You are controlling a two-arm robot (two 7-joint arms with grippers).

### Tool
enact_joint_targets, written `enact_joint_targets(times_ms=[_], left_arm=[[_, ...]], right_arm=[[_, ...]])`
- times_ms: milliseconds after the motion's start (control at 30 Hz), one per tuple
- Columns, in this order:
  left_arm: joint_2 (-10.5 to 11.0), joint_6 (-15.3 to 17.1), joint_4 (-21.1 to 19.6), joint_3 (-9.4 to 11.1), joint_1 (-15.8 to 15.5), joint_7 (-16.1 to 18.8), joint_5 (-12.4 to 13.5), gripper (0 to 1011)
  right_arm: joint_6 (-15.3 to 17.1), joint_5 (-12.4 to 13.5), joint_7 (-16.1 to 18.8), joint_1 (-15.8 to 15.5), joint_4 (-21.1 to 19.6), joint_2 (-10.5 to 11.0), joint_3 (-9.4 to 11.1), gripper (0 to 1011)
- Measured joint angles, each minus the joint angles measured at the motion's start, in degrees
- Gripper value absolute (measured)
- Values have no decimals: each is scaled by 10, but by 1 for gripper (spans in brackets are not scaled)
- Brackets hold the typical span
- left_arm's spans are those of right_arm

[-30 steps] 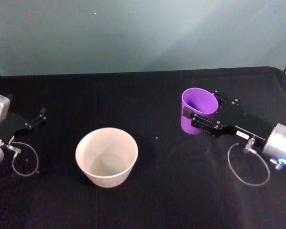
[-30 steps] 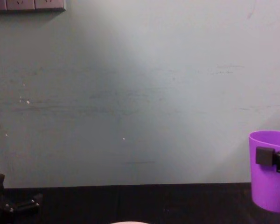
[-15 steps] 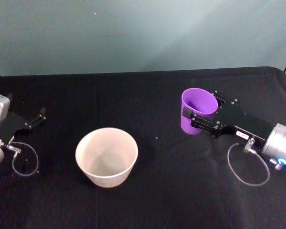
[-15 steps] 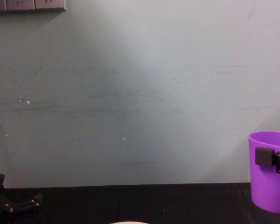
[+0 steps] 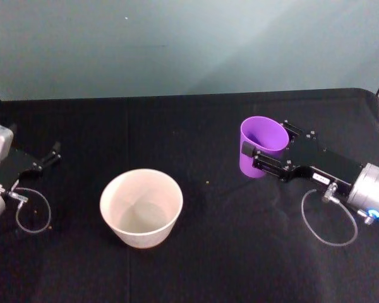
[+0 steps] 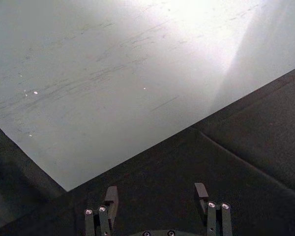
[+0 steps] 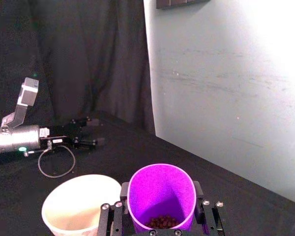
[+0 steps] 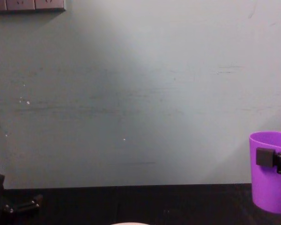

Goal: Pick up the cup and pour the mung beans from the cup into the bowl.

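Note:
The purple cup [image 5: 263,151] is held upright above the right of the black table, with my right gripper [image 5: 265,140] shut on it from the right side. In the right wrist view the cup [image 7: 161,194] sits between the fingers, and dark mung beans [image 7: 160,222] lie at its bottom. In the chest view the cup [image 8: 271,173] is at the right edge, a finger pad [image 8: 264,156] pressed on its wall. The pale bowl [image 5: 177,196] stands left of the cup, apart from it and empty inside. My left gripper [image 5: 47,158] rests open at the table's far left.
A stray bean [image 5: 206,183] lies on the black cloth [image 5: 196,126] between cup and bowl. Clear cable loops [image 5: 31,211] hang by the right wrist [image 5: 328,218] and the left wrist. A pale wall [image 5: 189,44] rises behind the table's back edge.

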Motion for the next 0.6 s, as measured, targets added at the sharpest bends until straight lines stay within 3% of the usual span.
enact_joint_targets(times_ms=[600], left_arm=[[0,0,0,0,0,0,0,1011]], right_arm=[[0,0,0,0,0,0,0,728]])
